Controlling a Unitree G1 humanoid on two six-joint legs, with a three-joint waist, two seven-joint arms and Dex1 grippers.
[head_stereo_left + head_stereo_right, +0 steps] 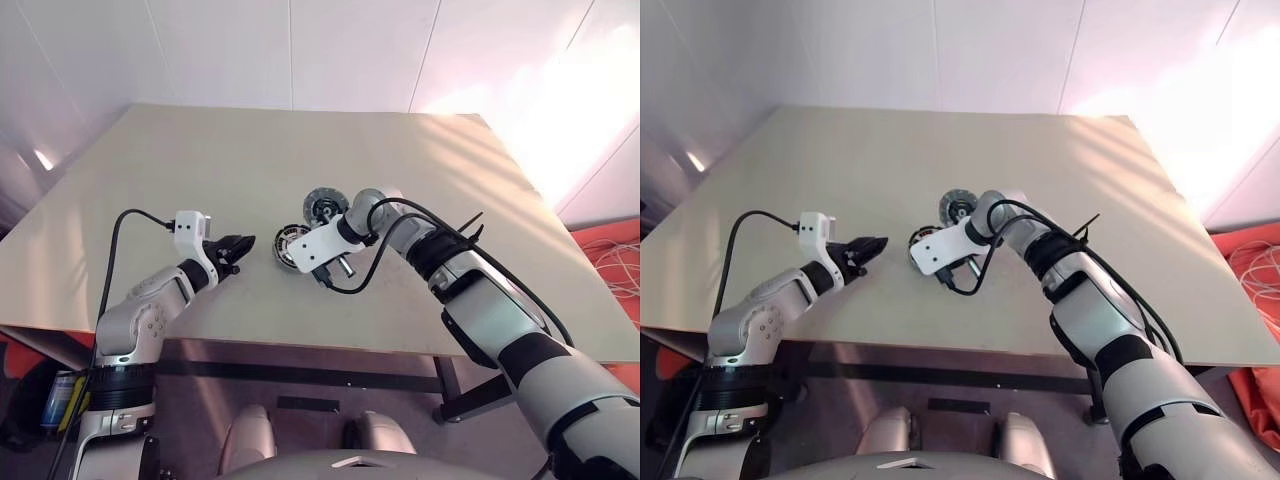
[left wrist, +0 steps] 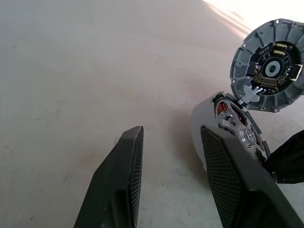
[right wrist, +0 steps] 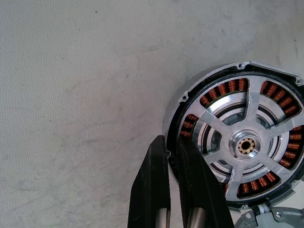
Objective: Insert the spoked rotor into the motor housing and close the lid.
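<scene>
Right wrist view puts the coming move plainly: the right gripper (image 3: 170, 142) has its two black fingers drawn together on the rim of the motor housing (image 3: 247, 142), one finger outside the dark ring and the other inside, over the copper windings. That reads as a pinch on the housing at about its 8 o'clock edge.

From the head view, the housing (image 1: 290, 243) sits near the middle of the table (image 1: 200, 170), and it lies about flat, open side up. The open lid is joined to it at about 1 o'clock, with its circuit board showing. The shiny round shape just beside the lid at 3 o'clock is the right arm's own joint.

The left gripper (image 2: 172, 130) stands open with nothing between its fingers. It hovers near the housing's 9 o'clock side and points across at it. Of the two arms, the right is the one on the housing; the lid is near the right wrist and farther from the left gripper, beyond the housing.

Inside the housing I see the ring of windings and a pale metal centre with six arms and a small hub. The rotor is in it, but the lid is not on.

My reading is that the housing has to stay flat and open side up, so the lid's round face can go down along the hub's axis.
</scene>
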